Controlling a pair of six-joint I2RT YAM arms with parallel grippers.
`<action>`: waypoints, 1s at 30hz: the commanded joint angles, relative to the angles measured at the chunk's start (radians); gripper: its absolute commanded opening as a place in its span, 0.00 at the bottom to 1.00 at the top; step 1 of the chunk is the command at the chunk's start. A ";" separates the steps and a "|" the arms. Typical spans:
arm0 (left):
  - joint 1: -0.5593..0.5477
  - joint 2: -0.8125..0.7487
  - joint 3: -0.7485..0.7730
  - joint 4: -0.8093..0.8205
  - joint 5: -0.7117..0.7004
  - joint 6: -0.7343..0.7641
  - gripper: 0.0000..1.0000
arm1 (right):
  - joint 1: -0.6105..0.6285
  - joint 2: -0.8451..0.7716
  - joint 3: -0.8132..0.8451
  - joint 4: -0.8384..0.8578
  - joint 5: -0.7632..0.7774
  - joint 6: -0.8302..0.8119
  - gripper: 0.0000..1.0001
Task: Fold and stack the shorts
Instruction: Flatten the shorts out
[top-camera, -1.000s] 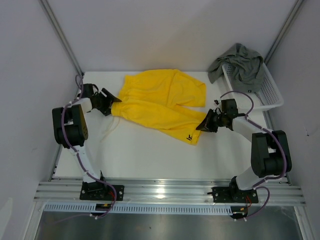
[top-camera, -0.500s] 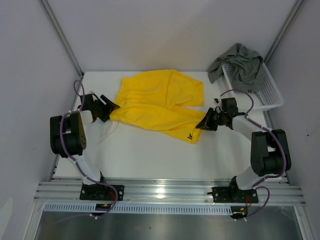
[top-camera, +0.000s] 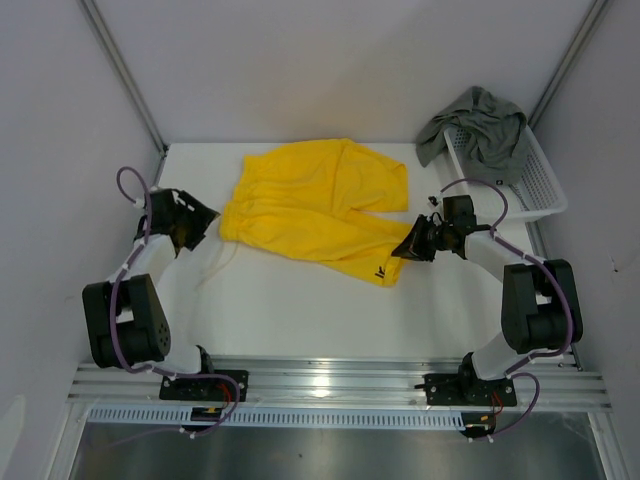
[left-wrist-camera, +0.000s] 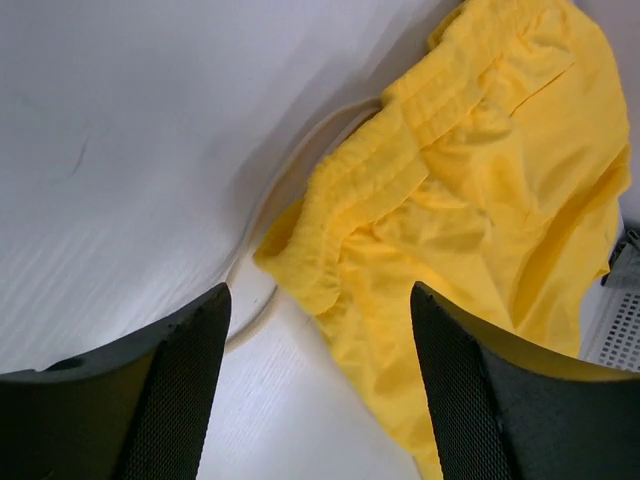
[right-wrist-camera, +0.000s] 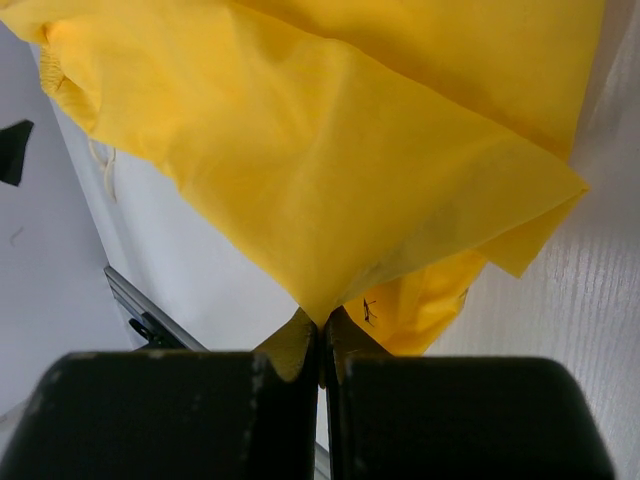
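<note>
The yellow shorts (top-camera: 315, 205) lie spread on the white worktop (top-camera: 300, 310), towards its far side and roughly midway between the two arms, with the waistband end towards the left arm and the leg hems towards the right. The cloth is rumpled and partly doubled over itself, with one leg lying over the other. A small dark logo (top-camera: 380, 272) shows near the hem closest to the arms. A thin white drawstring (top-camera: 215, 262) trails from the waistband across the worktop on the left.

The left tool (top-camera: 192, 214) sits low near the waistband corner with its fingers (left-wrist-camera: 170, 390) spread wide and nothing between them. In its wrist view the gathered waistband (left-wrist-camera: 400, 140) lies just beyond the fingertips, ungripped, and the drawstring (left-wrist-camera: 255, 290) loops past beneath it.

The right tool (top-camera: 412, 247) is at the hem end, its jaws pinched together on a fold of the yellow shorts (right-wrist-camera: 330, 150). The cloth rises to a point right at the fingertips (right-wrist-camera: 290, 350).

The grey-green shorts (top-camera: 480, 125) are heaped over the far end of the white mesh basket (top-camera: 535, 185) at the far right corner, well apart from the yellow pair, with part of the cloth hanging over the rim
</note>
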 joint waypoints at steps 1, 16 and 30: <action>0.004 -0.090 -0.144 -0.036 -0.010 -0.116 0.74 | 0.002 -0.039 0.013 0.028 0.007 -0.010 0.00; -0.053 -0.110 -0.256 0.126 0.050 -0.226 0.61 | 0.001 -0.073 0.007 0.017 0.020 -0.007 0.00; -0.076 0.057 -0.244 0.257 0.044 -0.288 0.55 | 0.001 -0.082 0.007 0.022 0.014 -0.001 0.00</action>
